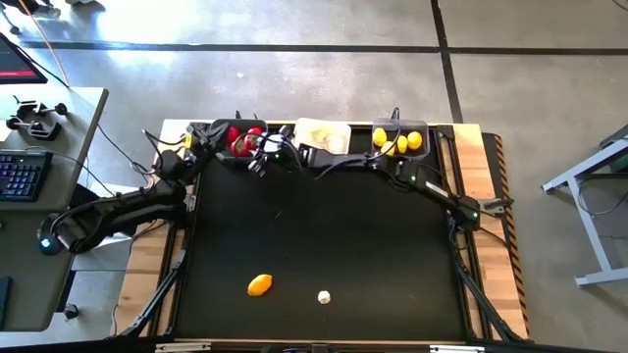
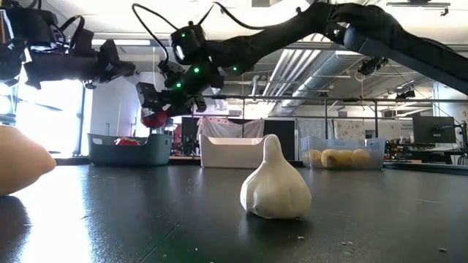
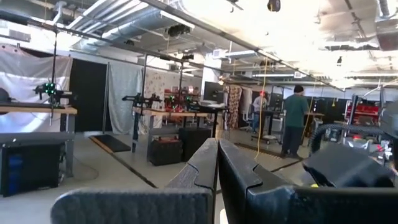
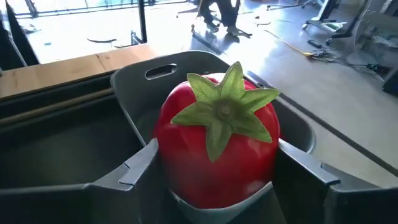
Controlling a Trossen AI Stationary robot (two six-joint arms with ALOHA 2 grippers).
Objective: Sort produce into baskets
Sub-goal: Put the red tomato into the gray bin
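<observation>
My right gripper [image 4: 217, 180] reaches across the far edge and is shut on a red tomato [image 4: 217, 143] with a green top, above the left dark grey basket [image 4: 134, 81]; the low view shows the tomato [image 2: 153, 118] hanging over that basket [image 2: 130, 151]. My left gripper [image 3: 216, 168] is shut on nothing, raised beside the same basket [image 1: 228, 140]. The white basket [image 1: 324, 135] stands in the middle, and the right grey basket [image 1: 400, 139] holds lemons. A lemon [image 1: 259, 284] and a garlic bulb [image 1: 324, 296] lie near the front edge. My right gripper pinches the tomato's two opposite round sides [image 4: 163, 155] between its fingers [image 4: 140, 165]. The fingers come nearly level, tipped a little down, from the table's right. The tomato is lifted clear above the left grey basket, its green top [image 4: 224, 109] turned back toward the wrist.
Red tomatoes [image 2: 126, 141] lie in the left grey basket. The garlic bulb [image 2: 274, 183] and the lemon [image 2: 22, 168] rest on the black mat close to the low camera. A desk with a keyboard [image 1: 22, 175] stands left of the table.
</observation>
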